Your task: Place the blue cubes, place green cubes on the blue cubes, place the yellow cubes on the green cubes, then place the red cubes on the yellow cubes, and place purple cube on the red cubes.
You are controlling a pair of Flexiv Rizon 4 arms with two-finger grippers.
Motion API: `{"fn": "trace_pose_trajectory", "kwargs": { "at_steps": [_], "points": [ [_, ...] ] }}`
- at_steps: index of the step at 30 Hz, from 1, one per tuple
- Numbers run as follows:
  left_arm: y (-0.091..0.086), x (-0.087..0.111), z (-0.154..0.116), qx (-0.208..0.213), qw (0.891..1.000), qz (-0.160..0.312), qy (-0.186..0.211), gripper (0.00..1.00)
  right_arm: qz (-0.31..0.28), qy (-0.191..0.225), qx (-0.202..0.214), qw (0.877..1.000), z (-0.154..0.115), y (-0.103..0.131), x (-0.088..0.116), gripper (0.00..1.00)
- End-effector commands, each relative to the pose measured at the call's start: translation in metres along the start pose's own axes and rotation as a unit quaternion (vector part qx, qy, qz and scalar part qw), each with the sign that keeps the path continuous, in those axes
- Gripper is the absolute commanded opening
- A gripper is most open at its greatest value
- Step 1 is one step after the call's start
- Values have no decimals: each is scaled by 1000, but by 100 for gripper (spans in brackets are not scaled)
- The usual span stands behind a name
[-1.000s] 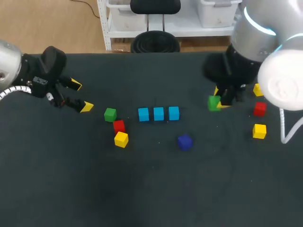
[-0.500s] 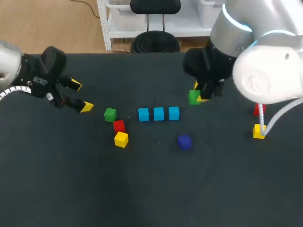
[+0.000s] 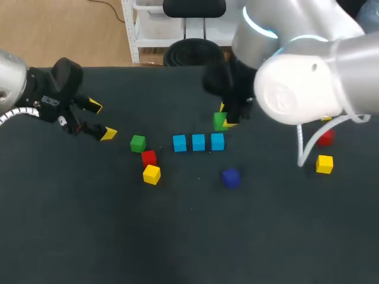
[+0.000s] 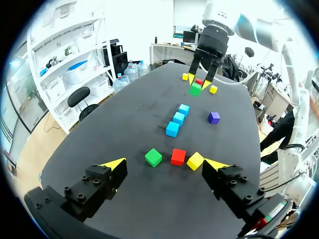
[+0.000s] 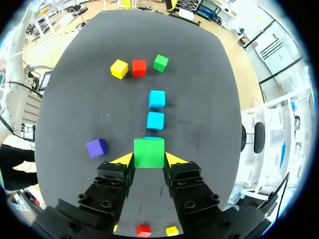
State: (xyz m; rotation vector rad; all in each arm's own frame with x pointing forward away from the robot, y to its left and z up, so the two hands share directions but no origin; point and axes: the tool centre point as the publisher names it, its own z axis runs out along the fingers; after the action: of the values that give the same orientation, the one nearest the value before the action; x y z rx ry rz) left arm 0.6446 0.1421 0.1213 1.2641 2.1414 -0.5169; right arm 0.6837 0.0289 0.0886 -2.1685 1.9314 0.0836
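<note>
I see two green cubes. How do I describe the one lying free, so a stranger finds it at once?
Find the row of three blue cubes in the middle of the dark table. Past its end on the left arm's side sits a green cube, next to a red cube. Unlike the other green cube, gripped by the right claw, it lies free.

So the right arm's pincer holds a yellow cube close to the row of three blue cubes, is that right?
Not quite. The right pincer holds a green cube, not a yellow one; the right wrist view shows it clamped between the two fingers. The rest holds: it is close to the row of three blue cubes.
</note>
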Motion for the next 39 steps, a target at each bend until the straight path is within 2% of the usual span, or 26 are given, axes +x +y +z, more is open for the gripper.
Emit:
{"fn": "trace_pose_trajectory", "kwargs": {
  "at_steps": [1,9,13,24,39],
  "points": [
    [0,2,0,0,1000,1,-4,100,4,11,1,1000,3,-1,-7,0],
    [0,2,0,0,1000,1,-4,100,29,29,-17,999,16,3,-8,0],
    [0,2,0,0,1000,1,-4,100,43,23,-29,998,27,5,-4,0],
    [0,2,0,0,1000,1,-4,100,44,14,-33,998,39,-2,-7,0],
    [0,2,0,0,1000,1,-4,100,38,23,-42,998,50,-10,-12,0]
  ]
}}
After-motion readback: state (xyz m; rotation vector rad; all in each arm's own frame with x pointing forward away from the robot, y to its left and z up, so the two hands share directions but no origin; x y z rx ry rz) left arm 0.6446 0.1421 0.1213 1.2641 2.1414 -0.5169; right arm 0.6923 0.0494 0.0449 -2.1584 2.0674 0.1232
